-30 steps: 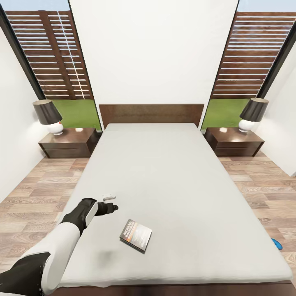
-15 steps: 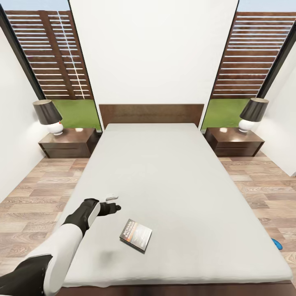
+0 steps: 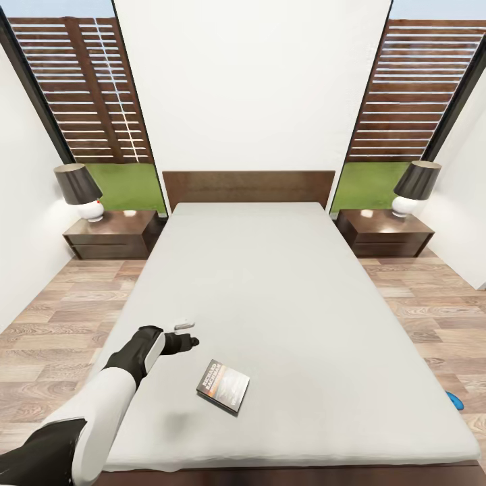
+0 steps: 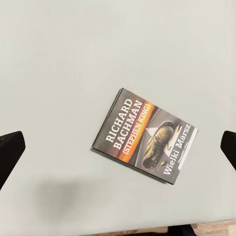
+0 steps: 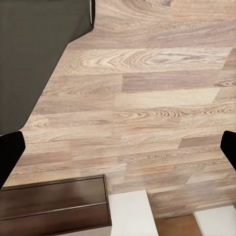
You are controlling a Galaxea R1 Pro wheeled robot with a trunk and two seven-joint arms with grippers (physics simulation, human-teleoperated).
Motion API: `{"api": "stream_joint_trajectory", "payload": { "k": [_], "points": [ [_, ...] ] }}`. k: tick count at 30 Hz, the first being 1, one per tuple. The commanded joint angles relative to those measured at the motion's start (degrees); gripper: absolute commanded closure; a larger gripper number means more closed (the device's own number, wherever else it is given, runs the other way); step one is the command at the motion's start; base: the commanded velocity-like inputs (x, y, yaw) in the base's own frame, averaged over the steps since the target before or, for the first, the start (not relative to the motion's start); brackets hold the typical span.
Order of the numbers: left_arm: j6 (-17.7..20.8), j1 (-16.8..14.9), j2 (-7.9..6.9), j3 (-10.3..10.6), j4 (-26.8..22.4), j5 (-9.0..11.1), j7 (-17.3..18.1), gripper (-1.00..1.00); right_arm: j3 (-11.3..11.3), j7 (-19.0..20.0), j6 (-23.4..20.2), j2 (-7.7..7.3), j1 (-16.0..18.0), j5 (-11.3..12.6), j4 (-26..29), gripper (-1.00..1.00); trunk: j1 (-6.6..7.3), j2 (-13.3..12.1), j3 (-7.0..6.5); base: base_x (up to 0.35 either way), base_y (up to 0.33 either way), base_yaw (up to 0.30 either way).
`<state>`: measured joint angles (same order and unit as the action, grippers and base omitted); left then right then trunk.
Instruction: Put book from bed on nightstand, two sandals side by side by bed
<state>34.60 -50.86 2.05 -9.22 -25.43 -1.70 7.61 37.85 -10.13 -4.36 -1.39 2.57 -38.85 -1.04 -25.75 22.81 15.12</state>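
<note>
The head view looks down the length of the bed (image 3: 283, 297), its off-white mattress bare and its dark headboard (image 3: 248, 187) against the white wall. The book (image 3: 223, 385) lies flat on the mattress near the foot end, toward the robot's left side, a little tilted. The left gripper (image 3: 183, 335) hangs over the mattress just beyond the book and to its left, not touching it, at the end of a white and black arm (image 3: 101, 398).

A nightstand (image 3: 111, 235) stands on each side of the headboard, the other one (image 3: 385, 233) on the right, and each carries a lamp (image 3: 79, 191) with a dark shade (the right lamp (image 3: 415, 187) matches it). At the far right edge, on the wood floor (image 3: 432, 317) beside the bed, a bit of a blue sandal (image 3: 456, 401) peeks in.

The left wrist view adds what the head view cannot resolve: the book (image 4: 145, 135) seen from above, its cover reading "RICHARD BACHMAN" above an orange band, with a shoe pictured. The dark fingers (image 4: 9, 152) sit at opposite edges of that view, spread wide apart, the book between them but below.

The right wrist view shows wood planks (image 5: 147, 108), a dark brown wooden piece (image 5: 54, 209), and the right gripper's fingers (image 5: 10, 155) likewise far apart, holding nothing.
</note>
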Motion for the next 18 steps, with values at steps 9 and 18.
{"api": "stream_joint_trajectory", "payload": {
  "k": [9, 18],
  "points": [
    [0.67, -0.03, 0.03, -0.36, 0.06, -0.35, 0.06, -1.00, 0.25, -0.24, -0.13, 0.02, 0.07, -0.71, -0.22, -1.00, -0.03, 0.10, 0.10, 0.000, 0.000, 0.000],
    [1.01, -0.27, 0.32, -0.36, 0.23, -0.51, -0.45, -1.00, 0.33, -0.26, -0.14, -0.46, 0.07, -0.64, -0.23, -1.00, -0.03, 0.10, 0.10, 0.000, 0.000, 0.000]
  ]
}}
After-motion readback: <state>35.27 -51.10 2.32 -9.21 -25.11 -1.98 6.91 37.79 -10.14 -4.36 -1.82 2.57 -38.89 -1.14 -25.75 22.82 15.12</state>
